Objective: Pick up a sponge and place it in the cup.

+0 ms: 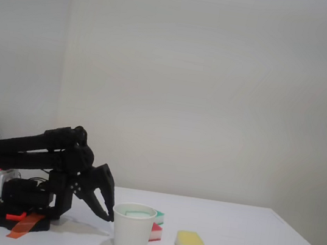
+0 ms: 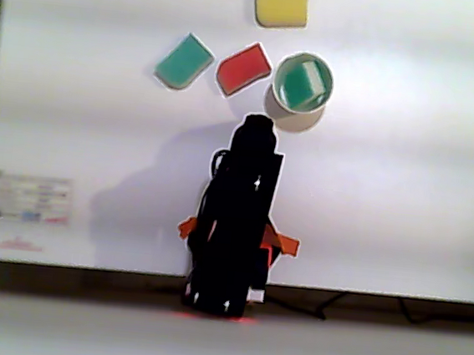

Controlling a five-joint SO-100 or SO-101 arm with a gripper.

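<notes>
A teal-green sponge [image 2: 300,81] lies inside the white paper cup [image 2: 283,64], tilted against its wall; in the fixed view its top edge [image 1: 132,212] shows just below the cup's [image 1: 131,238] rim. My black gripper [image 1: 110,217] hangs just left of the cup, tips down and close to the table. The fingertips appear to meet with nothing between them. In the other view the gripper [image 2: 259,123] sits below and left of the cup. A second teal sponge [image 2: 184,62] rests on the table, apart from both.
A red block [image 2: 244,68] lies between the loose teal sponge and the cup, showing behind the cup in the fixed view [image 1: 155,233]. A pale yellow sponge [image 1: 190,243] sits beyond the cup, away from the arm. The arm's base [image 1: 22,200] stands by the wall.
</notes>
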